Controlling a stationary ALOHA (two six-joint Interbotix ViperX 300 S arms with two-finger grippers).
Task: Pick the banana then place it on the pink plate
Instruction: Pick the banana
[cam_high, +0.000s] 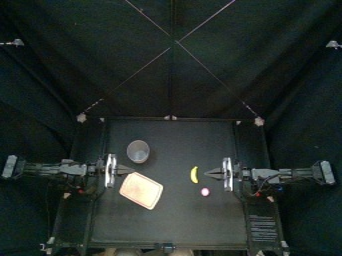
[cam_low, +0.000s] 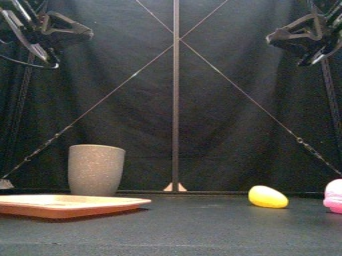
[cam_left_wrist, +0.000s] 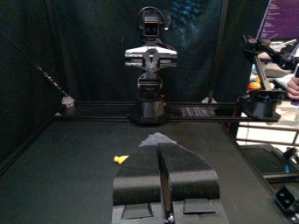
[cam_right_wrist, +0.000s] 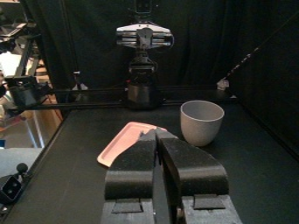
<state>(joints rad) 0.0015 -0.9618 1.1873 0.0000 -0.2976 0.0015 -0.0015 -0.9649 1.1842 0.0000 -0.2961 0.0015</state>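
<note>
The yellow banana (cam_high: 193, 174) lies right of the table's middle, close to my right gripper (cam_high: 225, 174), which is shut and empty. In the front view the banana (cam_low: 267, 196) lies low at the right. The pink plate (cam_high: 142, 189) lies flat at the left front, near my left gripper (cam_high: 104, 173), also shut on nothing. The left wrist view shows the left gripper (cam_left_wrist: 162, 145) with its jaws together and the banana (cam_left_wrist: 121, 159) small on the table beyond. In the right wrist view the right gripper (cam_right_wrist: 158, 136) points toward the pink plate (cam_right_wrist: 122, 144).
A tall grey speckled cup (cam_high: 138, 150) stands behind the plate; it shows upright in the front view too (cam_low: 95, 169). A small pink toy (cam_high: 206, 191) lies just in front of the banana, at the front view's right edge (cam_low: 334, 195).
</note>
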